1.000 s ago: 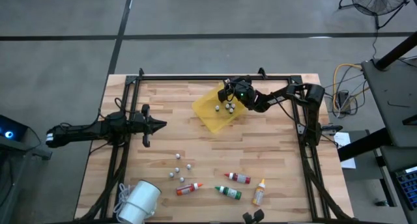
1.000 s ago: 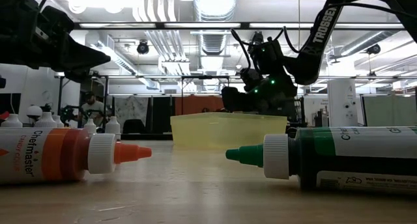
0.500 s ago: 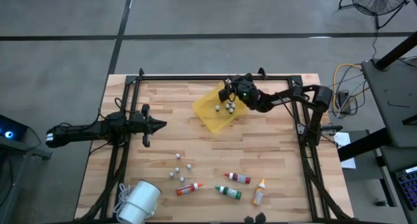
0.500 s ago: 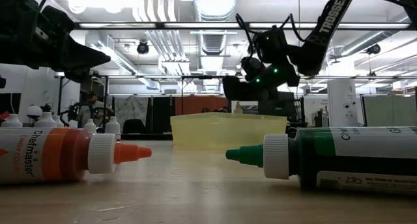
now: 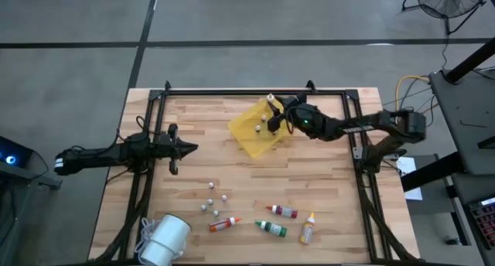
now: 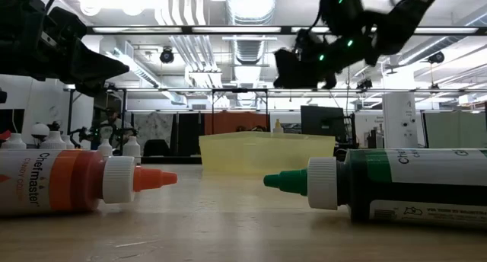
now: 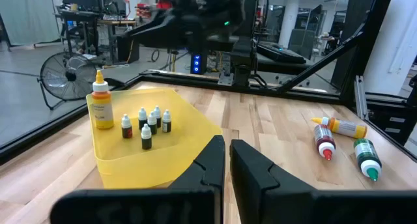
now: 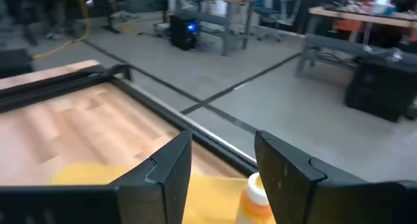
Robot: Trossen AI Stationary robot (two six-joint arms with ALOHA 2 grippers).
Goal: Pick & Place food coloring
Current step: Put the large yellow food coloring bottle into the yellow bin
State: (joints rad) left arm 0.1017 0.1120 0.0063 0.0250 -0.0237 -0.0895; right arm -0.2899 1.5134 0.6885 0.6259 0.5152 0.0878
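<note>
A yellow food coloring bottle (image 7: 100, 107) with an orange cap stands upright on its base in the far corner of the yellow tray (image 5: 247, 138). My right gripper (image 8: 223, 138) hangs open above it and a little toward the right edge, touching nothing. The bottle's cap (image 8: 257, 188) shows just below its fingers. Several more food coloring bottles lie on their sides near the front edge: orange-red (image 5: 223, 224), red (image 5: 283, 211), green (image 5: 272, 229) and yellow (image 5: 308, 229). My left gripper (image 5: 176, 148) waits shut at the table's left.
Several small white-topped pieces (image 7: 146, 126) stand in the tray beside the bottle, and a few more (image 5: 213, 200) lie loose on the wood left of centre. A white roll (image 5: 166, 239) lies at the near left corner. Black frame rails run along both sides.
My right gripper has risen from just over the tray and drawn back toward the table's right edge. The yellow bottle, which it hid before, now shows standing in the tray.
</note>
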